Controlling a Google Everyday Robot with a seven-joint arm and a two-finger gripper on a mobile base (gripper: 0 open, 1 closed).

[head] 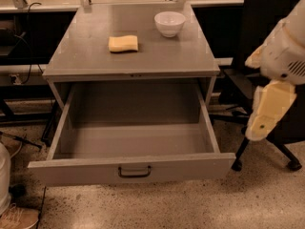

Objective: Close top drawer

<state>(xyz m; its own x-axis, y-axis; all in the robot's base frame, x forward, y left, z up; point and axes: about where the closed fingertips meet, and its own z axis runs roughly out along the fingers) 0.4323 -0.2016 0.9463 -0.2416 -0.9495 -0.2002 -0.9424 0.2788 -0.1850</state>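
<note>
The top drawer [133,168] is a wide, deep grey metal drawer. It stands pulled fully out of the grey cabinet [133,56], and its inside is bare. Its tall flat front panel faces me near the floor, with a small dark bail handle [134,171] at its centre. My gripper [268,112] is the pale cream end of the arm at the right edge. It hangs in the air to the right of the drawer's right front corner, a little above the front panel, and touches nothing.
On the cabinet top lie a yellow sponge [123,43] and a white bowl [169,23]. A black office chair [267,37] with wheeled legs stands right of the cabinet, behind my arm. A shoe [16,217] and cables lie at the left on the speckled floor.
</note>
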